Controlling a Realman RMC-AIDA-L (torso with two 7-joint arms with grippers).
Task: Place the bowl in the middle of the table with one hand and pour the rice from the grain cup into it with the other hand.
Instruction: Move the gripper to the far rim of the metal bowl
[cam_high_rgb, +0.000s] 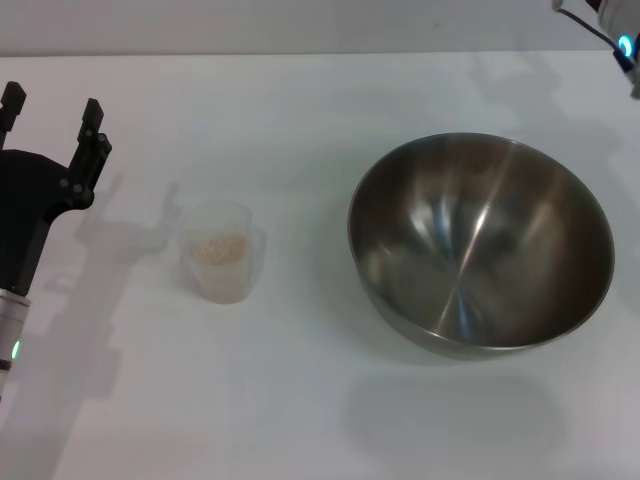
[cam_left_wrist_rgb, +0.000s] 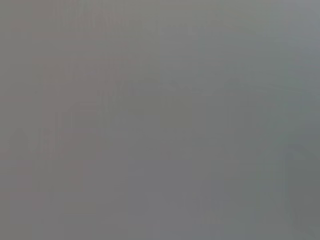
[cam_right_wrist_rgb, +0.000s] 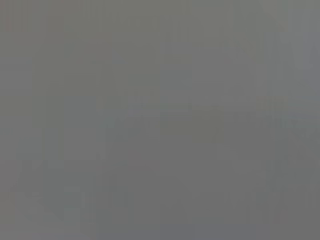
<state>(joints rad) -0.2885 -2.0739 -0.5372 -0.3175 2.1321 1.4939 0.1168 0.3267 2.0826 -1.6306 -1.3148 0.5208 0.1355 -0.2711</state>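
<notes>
The steel bowl (cam_high_rgb: 480, 243) sits on the white table (cam_high_rgb: 300, 400), right of the middle, shiny inside and empty. The clear grain cup (cam_high_rgb: 221, 250) stands upright left of the middle, with pale rice (cam_high_rgb: 217, 246) in it. My left gripper (cam_high_rgb: 52, 108) is open and empty at the left edge, to the left of the cup and apart from it. Only a bit of my right arm (cam_high_rgb: 610, 25) shows in the top right corner, beyond the bowl; its fingers are out of view. Both wrist views show only plain grey.
Bare white tabletop lies between the cup and the bowl and along the front. The table's far edge (cam_high_rgb: 300, 52) runs across the top of the head view.
</notes>
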